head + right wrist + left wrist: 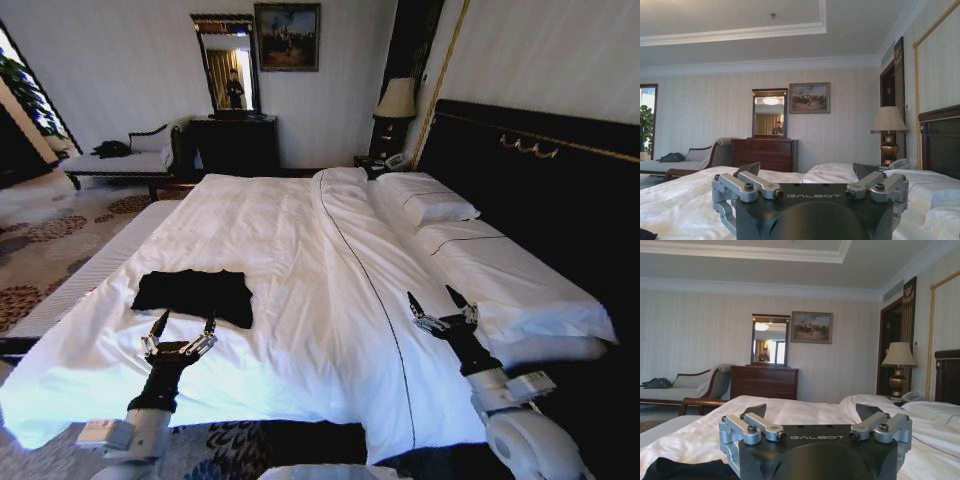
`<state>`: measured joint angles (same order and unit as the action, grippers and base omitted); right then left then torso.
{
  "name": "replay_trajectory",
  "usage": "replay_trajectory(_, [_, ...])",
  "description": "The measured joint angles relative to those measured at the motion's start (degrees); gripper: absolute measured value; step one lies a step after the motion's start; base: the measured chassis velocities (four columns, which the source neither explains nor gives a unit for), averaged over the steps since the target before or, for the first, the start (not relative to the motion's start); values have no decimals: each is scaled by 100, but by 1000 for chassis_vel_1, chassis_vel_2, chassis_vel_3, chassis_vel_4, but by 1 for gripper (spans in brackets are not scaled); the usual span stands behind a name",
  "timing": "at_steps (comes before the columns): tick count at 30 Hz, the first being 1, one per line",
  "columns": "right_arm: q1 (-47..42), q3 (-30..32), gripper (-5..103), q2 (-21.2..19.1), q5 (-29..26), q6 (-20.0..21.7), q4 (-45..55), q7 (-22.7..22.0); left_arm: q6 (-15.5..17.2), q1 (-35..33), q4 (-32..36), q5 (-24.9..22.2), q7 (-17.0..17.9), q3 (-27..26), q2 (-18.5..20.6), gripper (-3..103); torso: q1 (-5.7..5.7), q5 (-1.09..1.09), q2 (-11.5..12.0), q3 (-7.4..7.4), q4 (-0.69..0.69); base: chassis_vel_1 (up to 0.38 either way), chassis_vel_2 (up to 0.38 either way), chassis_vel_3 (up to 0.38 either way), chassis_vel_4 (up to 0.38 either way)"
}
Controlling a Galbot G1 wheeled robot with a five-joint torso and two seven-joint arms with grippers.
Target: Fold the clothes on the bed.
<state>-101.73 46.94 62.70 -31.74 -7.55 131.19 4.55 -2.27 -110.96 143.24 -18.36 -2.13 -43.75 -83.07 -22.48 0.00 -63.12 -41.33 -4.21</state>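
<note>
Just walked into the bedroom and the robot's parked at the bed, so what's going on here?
The robot stands at the side of the bed, both arms held out over the white duvet. A black T-shirt lies as a compact rectangle near the bed's edge. The left gripper hovers open just short of the shirt, not touching it. The right gripper is open too, over the duvet near the pillows, holding nothing.

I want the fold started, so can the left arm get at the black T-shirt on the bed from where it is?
Probably yes. The left gripper hovers open just short of the black T-shirt's near edge, with nothing but bare white sheet around it on the bed.
</note>
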Motion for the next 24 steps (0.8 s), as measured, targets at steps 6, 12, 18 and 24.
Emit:
replay_trajectory(6, [0, -2, 100, 2, 1, -7, -2, -4, -3, 2, 0, 0, 0, 1, -7, 100, 1, 1, 0, 0, 0, 16, 46, -17, -46])
replay_trajectory(12, [1, -1, 100, 25, 0, -26, -3, -5, -3, 5, 0, 4, 0, 4, -8, 100, 0, 0, 0, 0, 0, 21, 114, -16, -112])
replay_trajectory(18, [2, -19, 100, 54, 12, -31, -7, -5, -3, 5, 0, 6, 0, 4, -7, 100, 0, -1, 0, 0, 0, 21, 134, -9, -132])
replay_trajectory(24, [-5, -30, 100, 75, 38, -33, -10, -4, -6, 9, 0, 7, 0, 5, -8, 100, 0, 0, 0, 0, 0, 21, 108, -18, -93])
